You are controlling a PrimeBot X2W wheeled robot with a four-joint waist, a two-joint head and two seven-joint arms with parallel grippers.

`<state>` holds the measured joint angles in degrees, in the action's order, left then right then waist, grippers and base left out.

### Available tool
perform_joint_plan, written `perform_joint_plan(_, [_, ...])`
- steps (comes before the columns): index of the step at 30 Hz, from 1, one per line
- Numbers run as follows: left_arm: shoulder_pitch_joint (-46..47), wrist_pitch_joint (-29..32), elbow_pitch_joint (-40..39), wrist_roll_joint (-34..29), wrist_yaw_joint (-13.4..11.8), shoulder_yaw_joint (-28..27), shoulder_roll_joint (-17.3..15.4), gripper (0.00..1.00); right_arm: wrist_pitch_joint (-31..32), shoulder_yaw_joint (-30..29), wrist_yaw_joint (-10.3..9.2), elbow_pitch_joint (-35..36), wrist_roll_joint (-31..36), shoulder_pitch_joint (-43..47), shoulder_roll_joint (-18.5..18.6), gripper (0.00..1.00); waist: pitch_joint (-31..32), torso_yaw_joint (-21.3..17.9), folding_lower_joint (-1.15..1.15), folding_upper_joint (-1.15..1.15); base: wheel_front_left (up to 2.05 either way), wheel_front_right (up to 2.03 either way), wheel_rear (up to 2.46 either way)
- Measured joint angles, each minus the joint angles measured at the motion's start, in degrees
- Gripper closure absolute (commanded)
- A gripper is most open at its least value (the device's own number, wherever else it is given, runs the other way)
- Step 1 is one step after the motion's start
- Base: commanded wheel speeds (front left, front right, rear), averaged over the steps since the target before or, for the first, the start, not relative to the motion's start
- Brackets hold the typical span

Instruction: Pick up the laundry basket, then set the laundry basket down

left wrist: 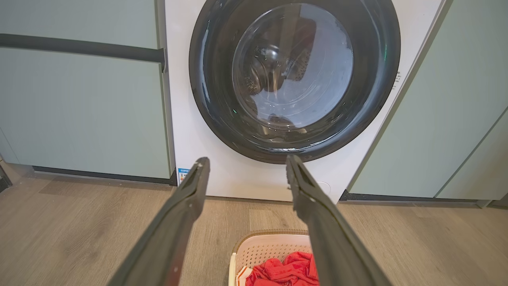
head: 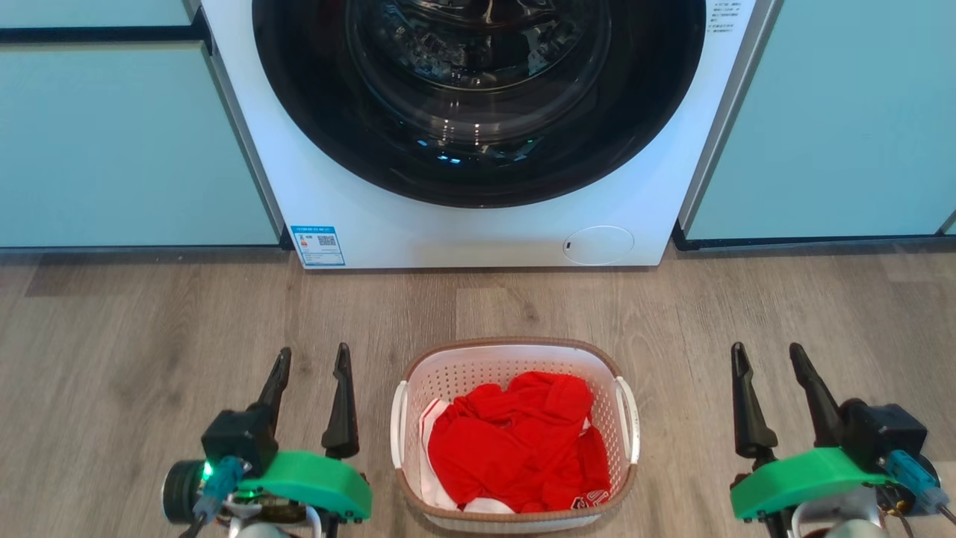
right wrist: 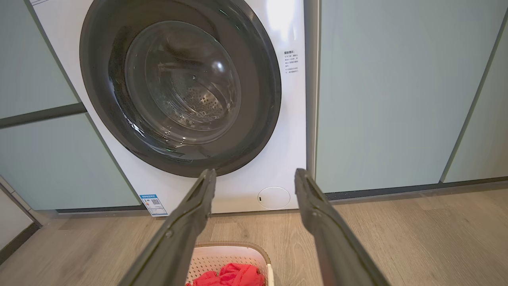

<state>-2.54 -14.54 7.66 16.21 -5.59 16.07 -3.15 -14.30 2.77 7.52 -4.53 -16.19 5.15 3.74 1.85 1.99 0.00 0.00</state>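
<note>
Left jaws: spread wide, nothing held, tips pointed at the washing machine (head: 478, 235). Right jaws: same, spread wide, nothing pinched.

Laundry basket (head: 478, 370) is seen on the floor (head: 149, 321), between the left jaws and the right jaws, clear of both, no contact. One white handle (head: 398, 418) is turned toward the left jaws, the other handle (head: 629, 418) toward the right jaws. Basket is upright.

Red garment (head: 515, 441) is bunched inside, with a bit of white cloth (head: 432, 486) under it on the left-jaws side.

Left wrist view: laundry basket (left wrist: 266, 248) and red garment (left wrist: 285, 272) are seen low between the jaws, partly covered by one jaw. Right wrist view: laundry basket (right wrist: 226, 254) and red garment (right wrist: 232, 276) are seen low between the jaws, also partly covered by one jaw.

Washing machine stands past the jaw tips, beyond the basket; round glass door (head: 478, 97) is shut. Blue label (head: 319, 245) is on the lower front on the left-jaws side, round flap (head: 597, 244) on the right-jaws side. Machine is flanked by pale green cabinet fronts (head: 112, 149).
</note>
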Motion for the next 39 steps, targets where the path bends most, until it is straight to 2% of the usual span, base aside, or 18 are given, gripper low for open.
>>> perform_joint_plan(14, [0.0, 0.0, -0.01, 0.75, 0.03, 0.01, 0.0, 0.0, 0.0, 0.26, 0.0, -0.1, 0.01, -0.01, 0.0, 0.0, -0.22, 0.25, 0.0, 0.0, 0.0, 0.0, 0.0])
perform_joint_plan(15, [-0.01, 0.03, 0.55, 0.89, 0.02, 0.07, -0.03, 1.0, 0.05, 0.34, 0.0, -0.58, 0.0, 0.01, 0.0, 1.0, -0.23, 0.24, 0.0, 0.0, 0.0, 0.0, 0.0])
perform_joint_plan(21, [-3.3, 0.37, 5.59, 1.47, 0.02, 0.16, -0.09, 1.0, 0.24, 1.02, 0.0, -5.92, -0.44, 1.72, 0.0, 1.0, -0.27, 0.21, 0.0, 0.0, 0.0, 0.0, 0.0])
perform_joint_plan(39, [-3.2, 2.45, 5.9, 12.44, 1.6, -1.36, -0.24, 1.0, 2.52, 0.55, 0.0, -6.48, -11.26, 1.8, 0.01, 1.0, -0.52, -0.1, 0.0, 0.0, 0.0, 0.0, 0.0])
